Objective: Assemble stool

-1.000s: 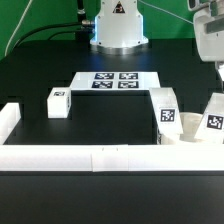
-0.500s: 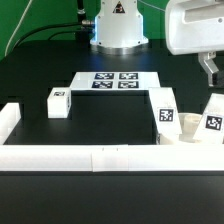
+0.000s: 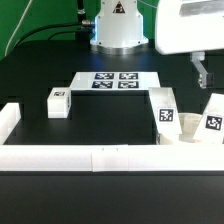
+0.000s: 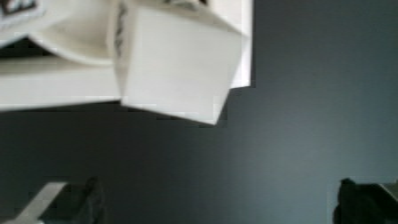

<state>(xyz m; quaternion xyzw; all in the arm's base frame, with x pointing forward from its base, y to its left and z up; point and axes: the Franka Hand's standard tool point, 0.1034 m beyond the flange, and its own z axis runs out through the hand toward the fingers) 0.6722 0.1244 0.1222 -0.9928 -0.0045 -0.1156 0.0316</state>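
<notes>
My gripper hangs open and empty above the cluster of white stool parts at the exterior view's right. In the wrist view the gripper has dark fingertips far apart with only dark table between them. The cluster holds a round white part, which may be the seat, and two tagged leg blocks. A third leg block lies alone at the left. The wrist view shows a white block against a curved white part.
The marker board lies at the back middle, before the robot base. A long white rail runs along the front, with a short rail at the left.
My gripper has moved toward the exterior view's left and further into view, over the right cluster. The parts have not moved.
</notes>
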